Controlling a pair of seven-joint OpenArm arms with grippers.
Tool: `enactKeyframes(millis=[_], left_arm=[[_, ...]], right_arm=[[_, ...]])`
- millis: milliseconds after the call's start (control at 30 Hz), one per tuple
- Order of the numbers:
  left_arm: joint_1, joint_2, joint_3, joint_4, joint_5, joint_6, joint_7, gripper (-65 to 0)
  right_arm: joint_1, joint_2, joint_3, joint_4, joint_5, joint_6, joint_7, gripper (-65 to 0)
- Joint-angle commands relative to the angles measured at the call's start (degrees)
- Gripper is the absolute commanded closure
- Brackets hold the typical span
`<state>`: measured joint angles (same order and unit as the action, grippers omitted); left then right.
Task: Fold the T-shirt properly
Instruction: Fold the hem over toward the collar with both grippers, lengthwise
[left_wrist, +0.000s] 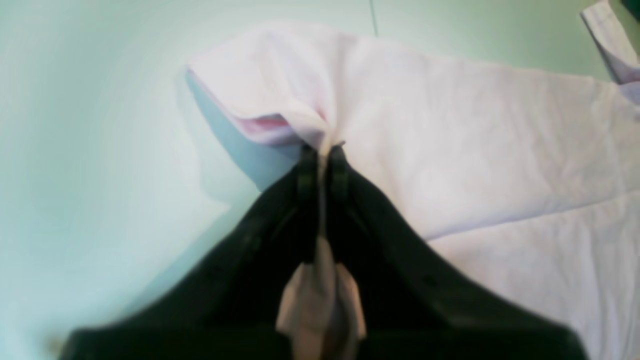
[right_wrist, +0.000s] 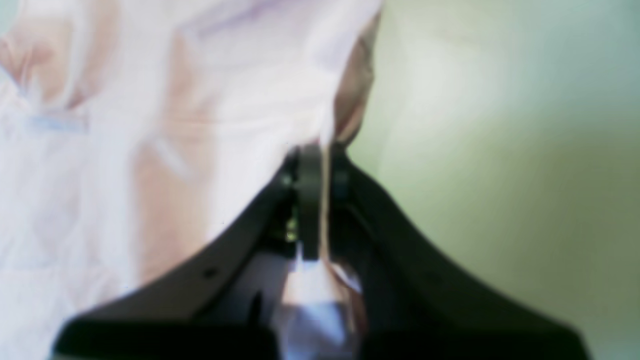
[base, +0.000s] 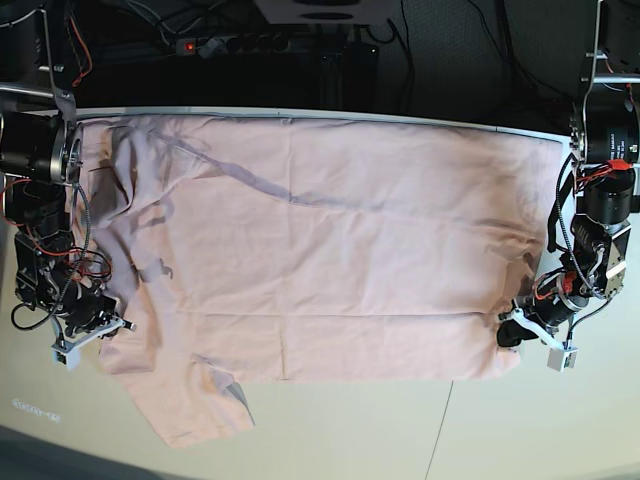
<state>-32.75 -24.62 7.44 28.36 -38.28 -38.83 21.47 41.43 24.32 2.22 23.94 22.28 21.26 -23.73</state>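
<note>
The T-shirt (base: 320, 250) is spread plain side up across most of the surface (base: 540, 430), its pale pink cloth reaching from the surface's left edge to its right edge and up to the far edge. A sleeve (base: 195, 405) is seen trailing toward the near edge at the left, with a small flap turned back on it. A long crease is drawn across the cloth parallel to the near edge.

At the right edge of the surface, the left pincer (left_wrist: 324, 150) is clamped on a gathered corner of the T-shirt; in the left wrist view the cloth is pinched between the closed black fingers (left_wrist: 306, 165) and a tuft is pushed through behind them. The corner is lifted just off the surface, and a shadow is cast beneath it.

At the left edge of the surface, the right pincer (right_wrist: 320, 155) is likewise clamped on the T-shirt, with a thin fold of cloth caught between its fingers (right_wrist: 309, 175). The right wrist view is blurred, and finer detail of the cloth there cannot be told.
</note>
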Motion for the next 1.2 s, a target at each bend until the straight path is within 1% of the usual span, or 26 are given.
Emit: enactKeyframes(millis=[0, 133, 267, 433, 633, 800, 933, 1033, 1100, 1167], left_arm=[[-1.9, -1.1, -0.2, 0.7, -1.7, -1.2, -0.5, 0.0], [-1.8, -2.1, -0.2, 1.6, -4.0, -1.2, 1.4, 0.0], [-1.8, -3.3, -0.2, 3.7, -8.7, -1.2, 6.2, 0.0], [-1.8, -4.7, -0.2, 7.2, -14.9, -1.2, 14.1, 0.0], [-1.8, -5.9, -0.2, 11.5, -24.1, -1.2, 25.4, 0.0], [-1.0, -7.2, -0.2, 14.5, -29.2, -1.2, 32.8, 0.0], [0.7, -9.7, -0.2, 18.2, -34.7, -1.2, 35.9, 0.0], [1.7, -11.4, -0.2, 20.2, -34.9, -1.2, 37.1, 0.0], [2.3, -12.2, -0.2, 20.3, -35.0, -1.2, 37.1, 0.0], [2.8, -12.7, -0.2, 20.3, -35.3, -1.2, 37.2, 0.0]], right_arm=[[1.8, 1.2, 0.1, 1.6, 1.0, 5.2, 0.2, 0.0], [1.6, 2.5, 0.1, 3.5, 3.3, 6.1, -2.5, 0.0], [1.6, 4.3, 0.1, 4.7, 7.4, 6.3, -5.6, 0.0], [1.6, 5.7, 0.1, 5.5, 11.2, 8.2, -9.5, 0.0], [1.6, 7.0, 0.1, 6.8, 16.7, 8.6, -14.3, 0.0], [1.6, 8.7, 0.1, 8.7, 19.3, 8.7, -17.9, 0.0], [1.5, 10.5, 0.1, 9.7, 22.3, 9.1, -20.7, 0.0], [0.0, 12.3, 0.1, 11.1, 24.5, 9.7, -21.1, 0.0], [-2.7, 13.5, 0.1, 13.6, 26.5, 9.7, -21.1, 0.0], [-6.1, 14.3, 0.2, 17.0, 26.8, 9.7, -21.1, 0.0]])
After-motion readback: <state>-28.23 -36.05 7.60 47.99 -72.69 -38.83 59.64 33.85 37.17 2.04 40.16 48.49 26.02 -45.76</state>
